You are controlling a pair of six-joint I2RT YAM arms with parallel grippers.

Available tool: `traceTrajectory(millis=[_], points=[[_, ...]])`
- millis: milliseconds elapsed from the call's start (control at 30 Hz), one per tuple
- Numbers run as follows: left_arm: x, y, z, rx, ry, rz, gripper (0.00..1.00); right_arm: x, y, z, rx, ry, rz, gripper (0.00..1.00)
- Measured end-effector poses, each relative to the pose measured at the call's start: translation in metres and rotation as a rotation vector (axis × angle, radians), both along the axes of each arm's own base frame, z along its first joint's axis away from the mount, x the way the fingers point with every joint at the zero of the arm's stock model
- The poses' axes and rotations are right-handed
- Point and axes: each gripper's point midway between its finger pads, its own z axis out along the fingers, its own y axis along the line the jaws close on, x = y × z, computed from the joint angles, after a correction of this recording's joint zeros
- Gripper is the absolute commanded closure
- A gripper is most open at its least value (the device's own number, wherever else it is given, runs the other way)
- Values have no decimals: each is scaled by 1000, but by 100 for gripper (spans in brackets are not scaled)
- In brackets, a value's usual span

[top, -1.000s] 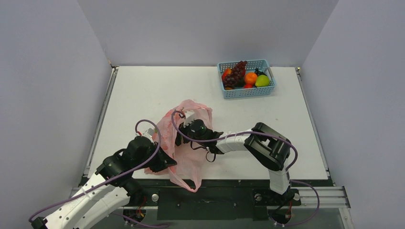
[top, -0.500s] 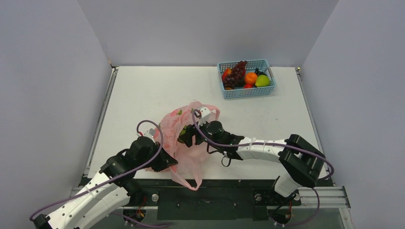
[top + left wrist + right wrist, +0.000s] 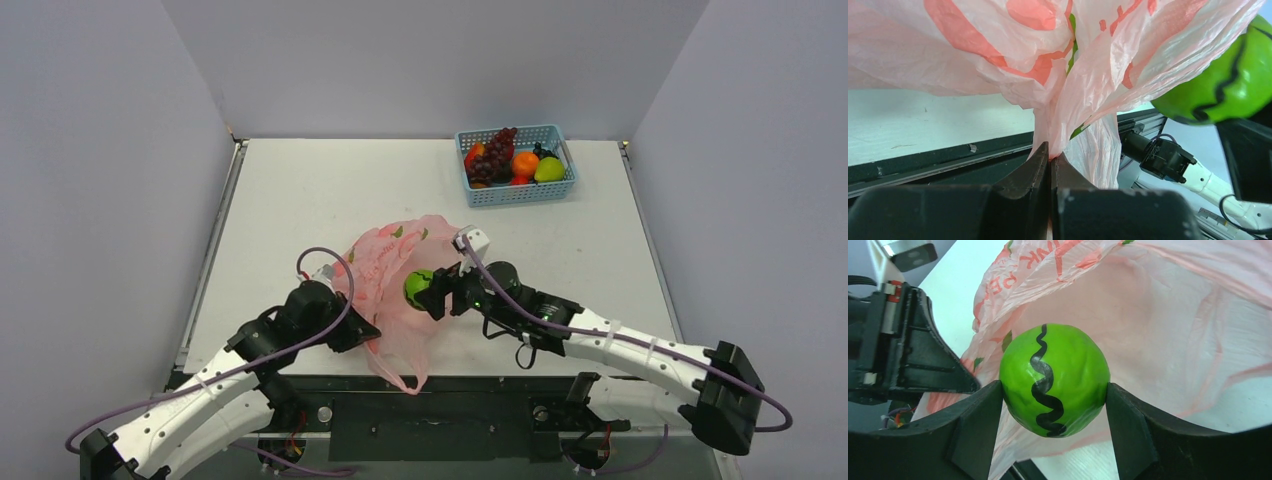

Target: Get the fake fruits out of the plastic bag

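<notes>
Table [image 3: 300, 190]: white, grey walls around; light blue basket [image 3: 520, 194] of fruits at upper right of the top view.
Plastic bag [image 3: 384, 266]: pink, crumpled, lower centre.
Left gripper [image 3: 1050, 161]: fingers pinched together on a bag fold.
Right gripper [image 3: 1053, 396]: jaws clamp the green fruit [image 3: 418, 287] at the bag's right edge.

The top camera is looking down from high behind both arm bases, taking in the whole counter [image 3: 300, 190]. The left wrist camera is sitting close behind the left hand [image 3: 1050, 156], facing the plastic bag [image 3: 973, 55]. The right wrist camera is peering just as closely past the right hand [image 3: 1054, 390]. All three are sharing the plastic bag and the green fruit [image 3: 1068, 365].
</notes>
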Motion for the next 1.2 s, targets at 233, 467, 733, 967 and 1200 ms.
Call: traceTrajectory(millis=[233, 467, 733, 967, 1200], points=[[2, -1, -4, 22, -1, -9, 73, -1, -42, 46, 14, -1, -95, 100], [6, -2, 14, 26, -50, -36, 59, 36, -83, 108, 64, -42, -257, 100], [9, -2, 30, 32, -87, -49, 51, 95, -128, 151, 90, -61, -438, 100], [9, 4, 45, 78, -103, -78, 27, 165, -175, 155, 67, -43, -656, 100], [7, 18, 67, 155, -132, -107, 4, 235, -222, 131, 24, 1, -869, 100]])
